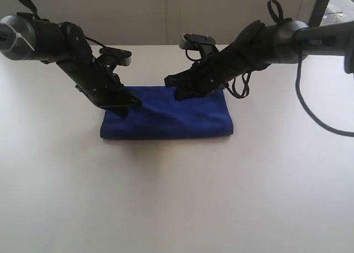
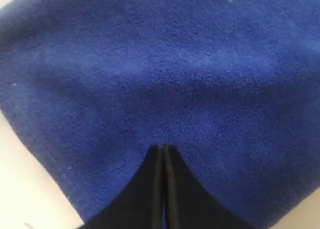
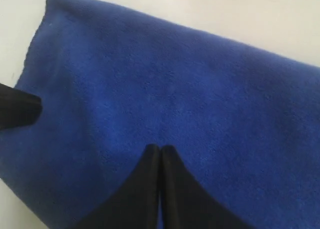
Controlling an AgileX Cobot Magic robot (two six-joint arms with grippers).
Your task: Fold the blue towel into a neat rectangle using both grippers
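Surroundings on record: white tabletop, pale wall, dark post.
The tabletop (image 1: 177,209) is plain matt white and fills the near and middle ground from the left edge to the right. Its far edge meets a pale beige wall (image 1: 99,15) with one thin vertical seam (image 1: 166,12) near the middle. At far right stands a dark slanted post (image 1: 322,4), and just right of it a bright blurred patch (image 1: 342,3), contents indistinct.

Far edge of deep-blue soft microfibre towel (image 1: 171,120) partly hidden behind black pincer left gripper (image 1: 124,110) and right gripper (image 1: 175,91). Both wrist views crop its outline.
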